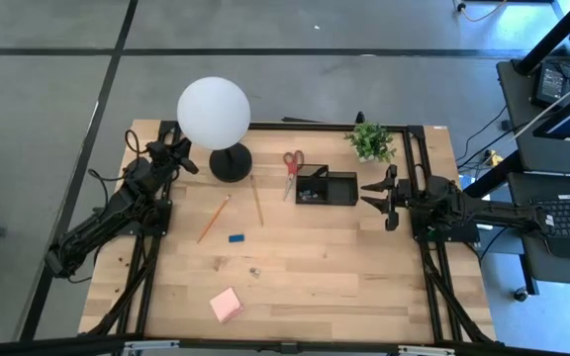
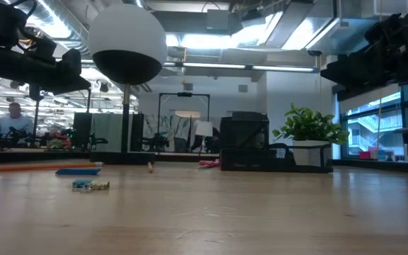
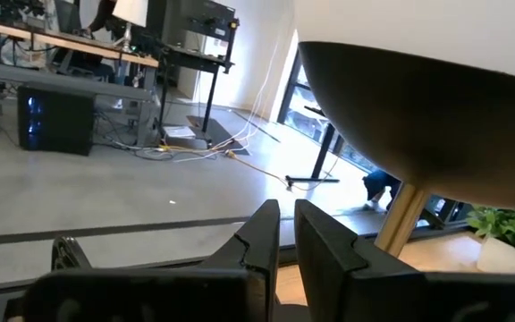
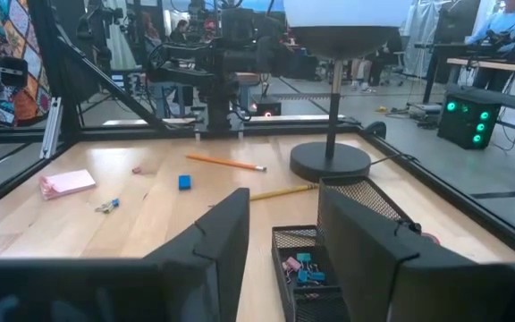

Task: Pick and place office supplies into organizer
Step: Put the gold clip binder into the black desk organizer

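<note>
The black mesh organizer (image 1: 327, 187) stands on the table's far side, with coloured clips (image 4: 304, 268) in one compartment. Red-handled scissors (image 1: 292, 168) lie flat just left of it. Two pencils (image 1: 214, 218) (image 1: 256, 200), a blue eraser (image 1: 237, 237), small metal clips (image 1: 254, 269) and a pink sticky-note pad (image 1: 227, 305) lie on the table. No pens show. My right gripper (image 1: 376, 198) is open and hovers right of the organizer, fingers pointing at it. My left gripper (image 1: 184, 158) is shut and raised at the far left, beside the lamp.
A white globe lamp (image 1: 213, 112) on a round black base (image 1: 231, 163) stands left of the scissors. A potted plant (image 1: 369, 141) sits at the far edge behind the organizer. The sticky-note pad and small metal clips lie between the eraser and the near edge.
</note>
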